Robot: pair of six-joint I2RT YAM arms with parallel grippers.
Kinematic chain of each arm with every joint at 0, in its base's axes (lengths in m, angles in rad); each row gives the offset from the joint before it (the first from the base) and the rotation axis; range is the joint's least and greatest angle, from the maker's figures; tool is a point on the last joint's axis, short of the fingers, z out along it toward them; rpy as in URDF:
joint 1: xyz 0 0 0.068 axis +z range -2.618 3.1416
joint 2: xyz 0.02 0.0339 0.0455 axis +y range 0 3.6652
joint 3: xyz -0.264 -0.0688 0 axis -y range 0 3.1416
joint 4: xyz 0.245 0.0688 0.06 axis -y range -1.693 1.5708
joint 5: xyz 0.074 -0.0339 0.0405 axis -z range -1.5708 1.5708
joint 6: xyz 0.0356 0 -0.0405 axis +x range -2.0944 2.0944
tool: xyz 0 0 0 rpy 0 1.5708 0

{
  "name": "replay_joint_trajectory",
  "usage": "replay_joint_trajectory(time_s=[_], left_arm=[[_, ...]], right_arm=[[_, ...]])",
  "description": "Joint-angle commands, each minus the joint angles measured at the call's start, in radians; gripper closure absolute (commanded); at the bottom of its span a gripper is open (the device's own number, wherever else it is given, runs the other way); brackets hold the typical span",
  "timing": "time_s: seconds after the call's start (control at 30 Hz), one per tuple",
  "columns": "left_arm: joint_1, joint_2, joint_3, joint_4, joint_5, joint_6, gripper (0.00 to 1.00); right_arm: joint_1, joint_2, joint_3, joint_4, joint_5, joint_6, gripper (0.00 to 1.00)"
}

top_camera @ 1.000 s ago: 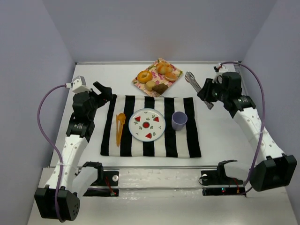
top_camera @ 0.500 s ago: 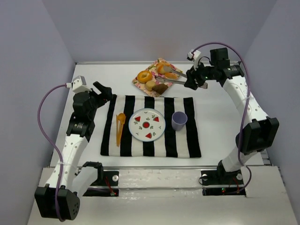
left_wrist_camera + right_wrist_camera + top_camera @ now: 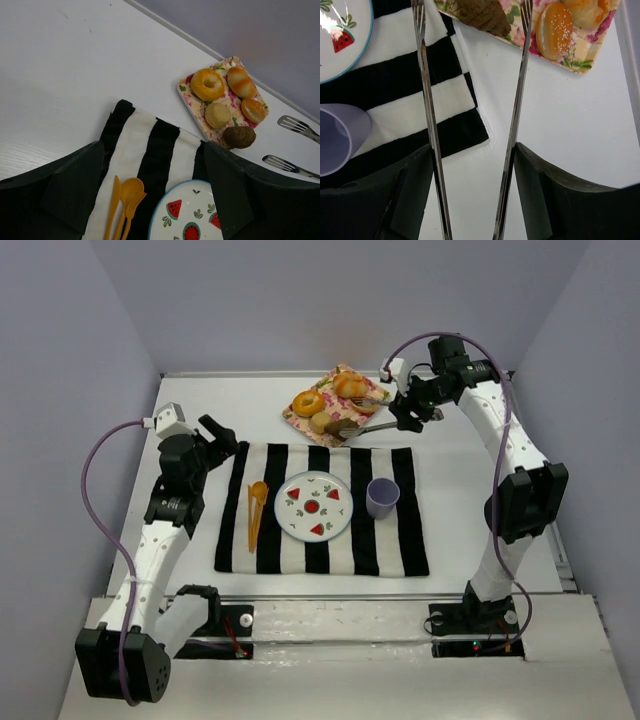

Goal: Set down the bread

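Within 1 second the right gripper (image 3: 412, 406), clamped on spread tongs (image 3: 426, 100), has swung to the bread (image 3: 479, 15), not yet grasped; the left gripper (image 3: 152, 152) gapes idle.

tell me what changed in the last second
The right gripper, holding the tongs, swung from the table's right side to the far tray. The open tongs now sit either side of the bread, not closed on it. The left gripper, plate, cup and bread stayed put.

The tongs (image 3: 426, 100) are polished metal, 2 mirror-bright arms. Some of the bread (image 3: 482, 15) looks smooth and shiny. The striped mat (image 3: 415, 75) is soft cloth; the plate (image 3: 356, 35) gleams glossy; the table (image 3: 570, 125) is smooth matt white.
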State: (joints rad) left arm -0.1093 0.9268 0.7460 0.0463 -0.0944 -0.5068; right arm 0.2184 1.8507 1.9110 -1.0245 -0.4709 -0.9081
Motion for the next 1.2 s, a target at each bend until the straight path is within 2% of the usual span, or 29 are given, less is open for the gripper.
replay_joint_trajectory(time_s=[0.0, 0.17, 0.73, 0.77, 0.83, 0.87, 0.97, 1.07, 1.17], left_arm=[[0.003, 0.0, 0.033, 0.013, -0.034, 0.021, 0.08], [0.005, 0.006, 0.039, 0.01, -0.036, 0.03, 0.07], [0.005, 0.033, 0.052, 0.0, -0.054, 0.037, 0.05], [0.003, 0.035, 0.053, 0.0, -0.054, 0.039, 0.05], [0.005, 0.037, 0.055, -0.002, -0.056, 0.039, 0.05], [0.003, 0.038, 0.056, -0.003, -0.056, 0.039, 0.04], [0.005, 0.04, 0.061, -0.005, -0.05, 0.037, 0.04], [0.003, 0.038, 0.059, -0.005, -0.045, 0.036, 0.04], [0.003, 0.038, 0.059, -0.003, -0.039, 0.033, 0.04]], right_arm=[[0.022, 0.027, 0.085, -0.026, 0.023, -0.057, 0.31], [0.041, 0.108, 0.132, -0.034, 0.066, -0.048, 0.31], [0.05, 0.295, 0.293, -0.011, 0.074, -0.023, 0.31], [0.05, 0.304, 0.296, -0.009, 0.066, -0.025, 0.33], [0.05, 0.309, 0.301, -0.006, 0.051, -0.025, 0.43], [0.05, 0.308, 0.298, -0.003, 0.045, -0.026, 0.55], [0.05, 0.273, 0.273, -0.006, 0.018, -0.035, 0.73], [0.05, 0.228, 0.238, -0.005, 0.002, -0.058, 0.81], [0.059, 0.165, 0.221, -0.005, -0.015, -0.049, 0.85]])
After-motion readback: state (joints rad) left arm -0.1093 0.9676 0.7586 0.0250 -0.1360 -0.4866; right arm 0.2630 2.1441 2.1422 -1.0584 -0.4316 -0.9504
